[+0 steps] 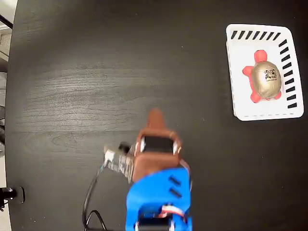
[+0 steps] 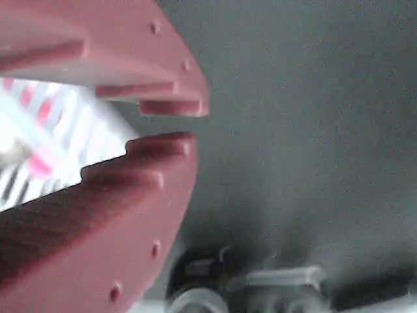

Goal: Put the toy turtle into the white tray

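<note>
The toy turtle [image 1: 265,77], with its gold shell and red head and feet, lies inside the white tray [image 1: 238,98] at the upper right of the fixed view. My gripper [image 1: 155,117] is far from it, low in the middle of the black table, its brown tip pointing up the picture. In the wrist view the two red-brown fingers of the gripper [image 2: 179,124] nearly meet at their tips, with nothing between them. Behind them shows a blurred white striped shape with red spots [image 2: 78,134], too blurred to name.
The blue arm base [image 1: 159,202] fills the bottom centre, and a black cable [image 1: 90,199] loops to its left. The table's left edge [image 1: 9,96] runs down the picture, with a small black fitting [image 1: 12,194] beside it.
</note>
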